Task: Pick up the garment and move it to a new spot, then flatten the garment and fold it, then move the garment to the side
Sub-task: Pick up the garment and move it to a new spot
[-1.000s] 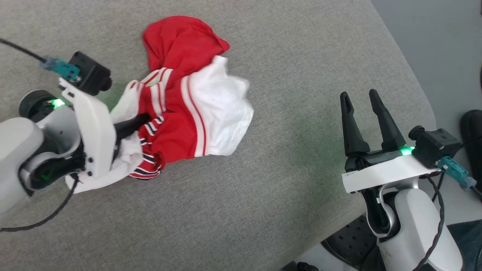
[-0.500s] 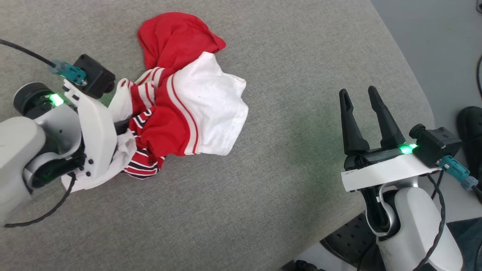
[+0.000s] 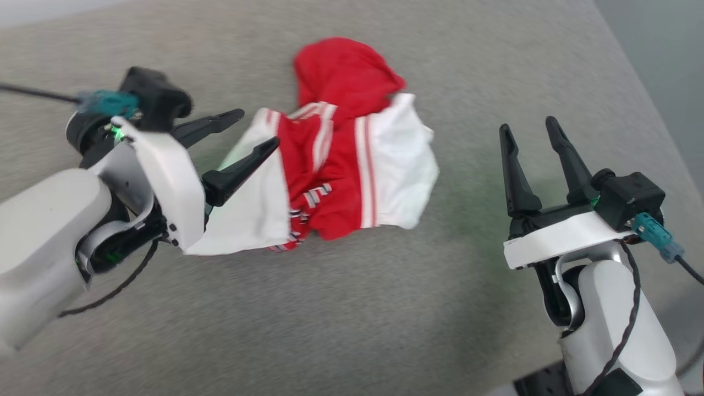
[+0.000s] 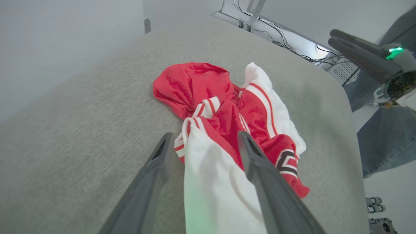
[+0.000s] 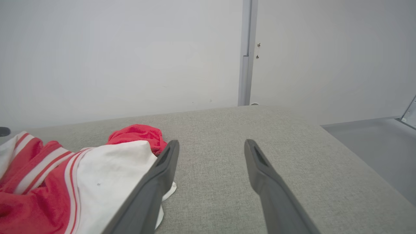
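Observation:
The garment (image 3: 352, 165) lies crumpled in the middle of the grey padded surface (image 3: 352, 319), red body bunched at the far end and white sleeves spread near me. My left gripper (image 3: 258, 127) hovers open at its left side. In the left wrist view, a white sleeve of the garment (image 4: 195, 81) lies loose between and under the spread left gripper (image 4: 204, 135). My right gripper (image 3: 527, 125) stands open to the right of the cloth, apart from it. The right wrist view has the garment (image 5: 97, 182) at the left of the open right gripper (image 5: 211, 143), behind its left finger.
The padded surface ends in a rounded edge (image 3: 654, 126) at the right, with floor beyond. A pale wall (image 5: 130, 48) rises behind the surface. Blue denim, seemingly a person's leg (image 4: 383, 139), stands past the right edge.
My left gripper has opened, let go of the garment and lifted back from it; the cloth has settled on the surface. The head camera has shifted. The right gripper stays open.

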Tool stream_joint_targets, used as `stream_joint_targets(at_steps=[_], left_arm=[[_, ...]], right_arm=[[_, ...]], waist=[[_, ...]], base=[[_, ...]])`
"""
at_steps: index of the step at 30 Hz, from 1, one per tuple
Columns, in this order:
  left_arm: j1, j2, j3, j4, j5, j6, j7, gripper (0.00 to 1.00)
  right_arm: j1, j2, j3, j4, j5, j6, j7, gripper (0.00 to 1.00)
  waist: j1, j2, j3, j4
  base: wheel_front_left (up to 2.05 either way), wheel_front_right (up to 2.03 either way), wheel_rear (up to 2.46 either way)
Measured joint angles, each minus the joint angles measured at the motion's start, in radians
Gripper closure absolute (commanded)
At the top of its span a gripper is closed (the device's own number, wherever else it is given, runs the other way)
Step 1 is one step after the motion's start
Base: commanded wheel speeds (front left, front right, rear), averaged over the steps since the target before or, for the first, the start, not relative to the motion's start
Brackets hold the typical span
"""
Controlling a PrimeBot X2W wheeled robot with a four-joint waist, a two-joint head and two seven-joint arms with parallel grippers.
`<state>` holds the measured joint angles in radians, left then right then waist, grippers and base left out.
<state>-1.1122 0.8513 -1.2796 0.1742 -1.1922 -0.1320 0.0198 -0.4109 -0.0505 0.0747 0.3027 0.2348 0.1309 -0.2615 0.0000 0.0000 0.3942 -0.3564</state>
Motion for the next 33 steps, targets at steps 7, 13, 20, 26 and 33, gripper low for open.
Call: stream_joint_targets(at_steps=[7, 13, 20, 26, 33], left_arm=[[0.171, -0.035, 0.01, 0.139, -0.137, 0.0, -0.244, 0.0], [0.321, -0.074, 0.066, 0.285, -0.17, 0.0, -0.28, 0.0], [0.535, -0.162, 0.322, 0.366, -0.083, 0.0, -0.281, 0.0], [0.7, -0.214, 0.549, 0.367, 0.099, 0.0, -0.281, 0.0], [0.918, -0.315, 0.874, 0.291, 0.406, 0.009, -0.281, 0.0]], right_arm=[[-0.002, 0.0, -0.047, 0.068, -0.105, 0.0, 0.0, 0.0], [0.015, 0.001, -0.1, 0.098, -0.165, 0.0, 0.0, 0.0], [0.08, 0.0, -0.174, 0.112, -0.21, 0.0, 0.0, 0.0], [0.149, 0.0, -0.207, 0.114, -0.217, 0.0, 0.0, 0.0], [0.215, -0.006, -0.225, 0.102, -0.214, 0.0, 0.0, 0.0]], waist=[[0.0001, 0.0, -0.073, 0.121], [0.0, 0.0, -0.122, 0.209], [0.0, 0.0, -0.191, 0.317], [0.0, 0.0, -0.264, 0.37], [0.0001, 0.0, -0.332, 0.392]], base=[[0.0, 0.0, 0.0], [0.0, 0.0, 0.0], [0.0, 0.0, 0.0], [0.0, 0.0, 0.0], [0.0, 0.0, 0.0]])
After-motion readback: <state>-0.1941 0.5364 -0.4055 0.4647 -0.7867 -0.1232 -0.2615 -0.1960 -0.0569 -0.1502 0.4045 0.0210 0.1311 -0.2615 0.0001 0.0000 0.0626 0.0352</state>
